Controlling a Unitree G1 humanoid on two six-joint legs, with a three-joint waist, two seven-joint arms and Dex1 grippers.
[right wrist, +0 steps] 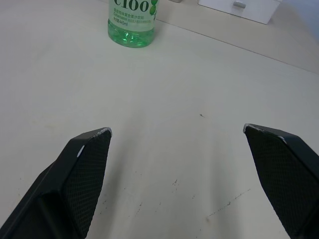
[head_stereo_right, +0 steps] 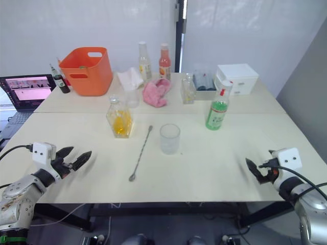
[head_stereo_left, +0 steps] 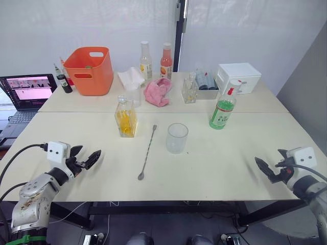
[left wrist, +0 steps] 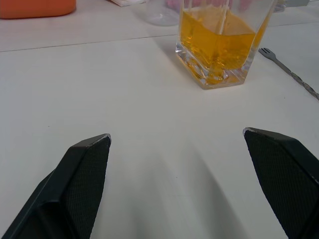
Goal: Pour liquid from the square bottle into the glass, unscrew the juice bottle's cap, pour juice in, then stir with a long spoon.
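Table [head_stereo_left: 230, 168]: long spoon [head_stereo_left: 147, 152] flat, bowl toward robot, stem pointing away.

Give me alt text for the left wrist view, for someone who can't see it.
The left gripper hovers with its jaws wide open and empty over a bare white table. Beyond it stands the square bottle of orange-yellow liquid. The forked end of the long spoon lies beside the bottle, and the edge of an orange bin sits further back.
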